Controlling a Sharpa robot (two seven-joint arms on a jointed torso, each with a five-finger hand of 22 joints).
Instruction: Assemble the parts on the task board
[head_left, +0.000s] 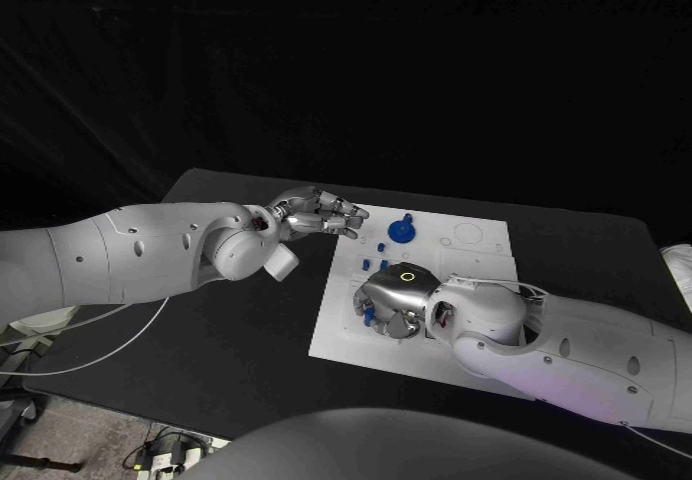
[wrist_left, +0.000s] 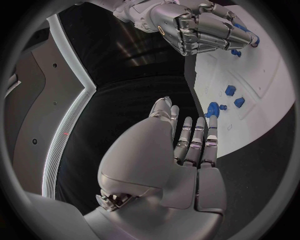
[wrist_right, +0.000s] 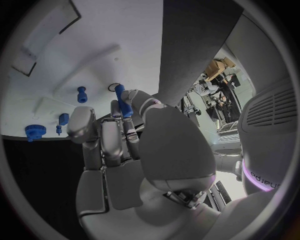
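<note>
Black table (head_left: 216, 330), part (wrist_right: 123, 103) in right hand (head_left: 392, 305)

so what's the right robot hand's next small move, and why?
Probably adjust the blue peg-like part in its fingers above the task board. The right robot hand rests over the board's near end and its fingers appear to pinch that part. The left robot hand holds nothing.

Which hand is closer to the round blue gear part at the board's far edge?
Left. The left hand hovers just beside the gear part; the right hand sits nearer the robot, gripping a blue peg.
</note>
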